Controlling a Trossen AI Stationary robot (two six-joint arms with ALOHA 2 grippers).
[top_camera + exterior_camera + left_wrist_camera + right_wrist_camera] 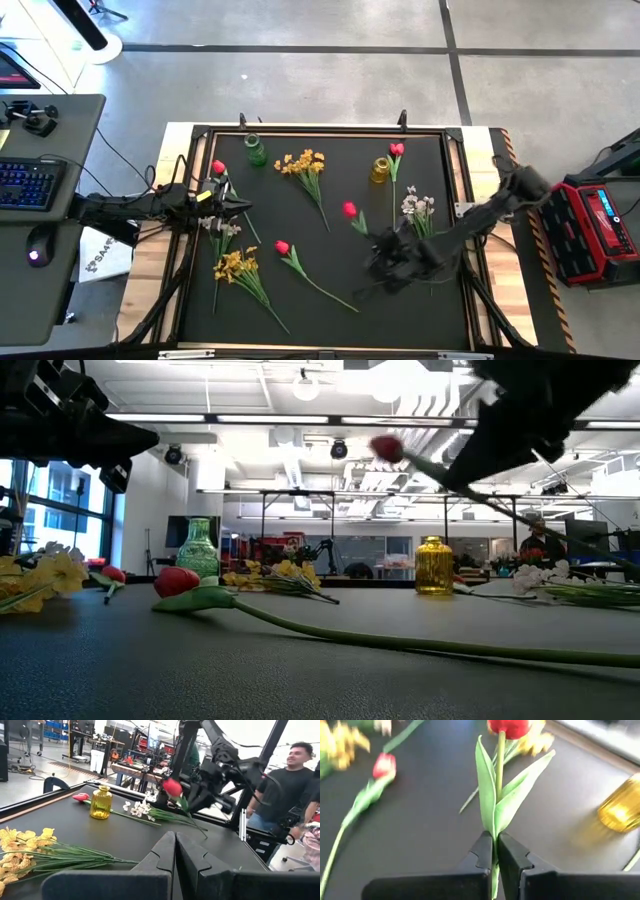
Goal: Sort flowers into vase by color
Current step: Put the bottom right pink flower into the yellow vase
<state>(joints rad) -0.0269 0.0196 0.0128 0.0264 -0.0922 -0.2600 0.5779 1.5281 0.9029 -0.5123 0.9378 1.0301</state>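
- A yellow glass vase (380, 171) stands toward the far edge of the black table mat (330, 300); a red tulip (396, 150) lies just beside it, its bloom at the vase's far side. No stem sits inside the vase.
- A green glass vase (255, 150) stands at the far left of the mat, nothing visibly in it.
- The right gripper (494, 851) has its fingers pinched tight on the stem of a held red tulip (506, 727), just below its two long green leaves; in the low view the bloom is lifted clear of the mat.
- The left gripper (175, 851) is closed with nothing between its fingers, hovering over the mat's left side.
- Another red tulip (283, 247) lies flat mid-mat, its stem running toward the near right.
- One more tulip (219, 168) lies by the left gripper.
- Yellow daffodil bunches lie at far centre (303, 163) and near left (238, 265).
- A white blossom sprig (417, 205) lies just past the right gripper.
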